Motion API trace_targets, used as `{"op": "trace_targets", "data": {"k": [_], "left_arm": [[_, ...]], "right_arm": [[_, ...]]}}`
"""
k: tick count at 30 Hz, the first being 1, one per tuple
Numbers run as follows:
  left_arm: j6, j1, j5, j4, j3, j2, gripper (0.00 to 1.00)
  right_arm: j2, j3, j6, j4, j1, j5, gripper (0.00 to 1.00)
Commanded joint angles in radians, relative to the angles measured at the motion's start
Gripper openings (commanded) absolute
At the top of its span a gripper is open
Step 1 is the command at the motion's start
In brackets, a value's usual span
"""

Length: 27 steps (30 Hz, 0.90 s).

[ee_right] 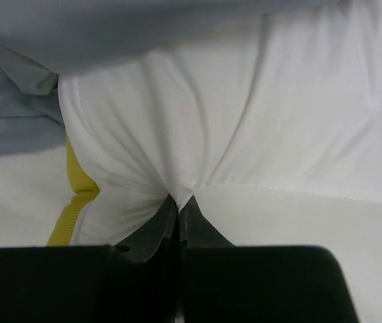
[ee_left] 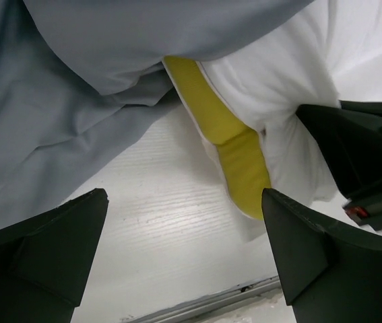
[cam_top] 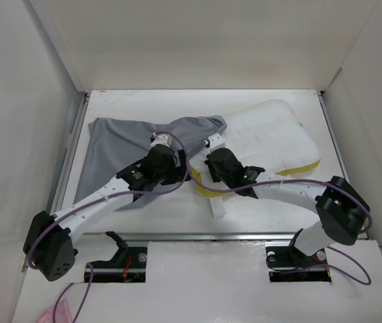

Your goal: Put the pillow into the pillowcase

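The white pillow [cam_top: 271,134] with its yellow trim [cam_top: 207,192] lies on the right half of the table, one corner reaching under the edge of the grey pillowcase [cam_top: 120,145]. My right gripper [ee_right: 178,200] is shut on a pinch of the pillow [ee_right: 244,121] fabric near that corner. In the top view the right gripper [cam_top: 212,156] sits at the pillow's left end. My left gripper [ee_left: 184,229] hangs open over bare table beside the yellow trim [ee_left: 234,145], with the pillowcase [ee_left: 56,101] above and left of it. In the top view the left gripper [cam_top: 162,142] rests over the pillowcase's right part.
White walls enclose the table [cam_top: 177,215] on the left, back and right. A metal rail [cam_top: 231,237] runs along the near edge. The right gripper's black body [ee_left: 366,161] shows at the right of the left wrist view.
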<state>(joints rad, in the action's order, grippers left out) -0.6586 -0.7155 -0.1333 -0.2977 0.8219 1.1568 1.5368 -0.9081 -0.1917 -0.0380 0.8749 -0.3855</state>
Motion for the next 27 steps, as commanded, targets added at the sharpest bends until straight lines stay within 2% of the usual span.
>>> {"op": "trace_targets", "data": {"k": [1,3,7,12,17,21,23,27], "left_arm": [[-0.012,0.022,-0.022,0.077,-0.018,0.046,0.98],[-0.012,0.039,-0.022,0.101,-0.018,0.075,0.95],[-0.012,0.065,-0.031,0.132,0.005,0.162,0.9],[-0.021,0.065,-0.054,0.169,0.051,0.265,0.9],[-0.099,0.085,-0.146,0.225,0.094,0.351,0.89],[-0.089,0.096,-0.155,0.363,0.094,0.362,0.89],[-0.076,0.096,-0.155,0.465,0.094,0.372,0.92],[-0.022,0.096,-0.097,0.615,0.083,0.385,0.93]], "right_arm": [[-0.107,-0.04,-0.014,0.026,0.009,-0.075,0.0],[-0.147,-0.064,-0.014,0.013,0.009,-0.088,0.0],[-0.129,-0.135,0.038,-0.01,0.009,-0.127,0.0],[-0.09,-0.195,0.049,-0.02,-0.023,-0.147,0.0],[-0.09,-0.229,0.058,-0.02,-0.057,-0.087,0.0],[-0.09,-0.249,0.058,-0.02,-0.076,-0.052,0.0],[-0.081,-0.258,0.058,-0.029,-0.086,-0.04,0.0],[-0.081,-0.288,0.058,-0.051,-0.106,-0.029,0.0]]}}
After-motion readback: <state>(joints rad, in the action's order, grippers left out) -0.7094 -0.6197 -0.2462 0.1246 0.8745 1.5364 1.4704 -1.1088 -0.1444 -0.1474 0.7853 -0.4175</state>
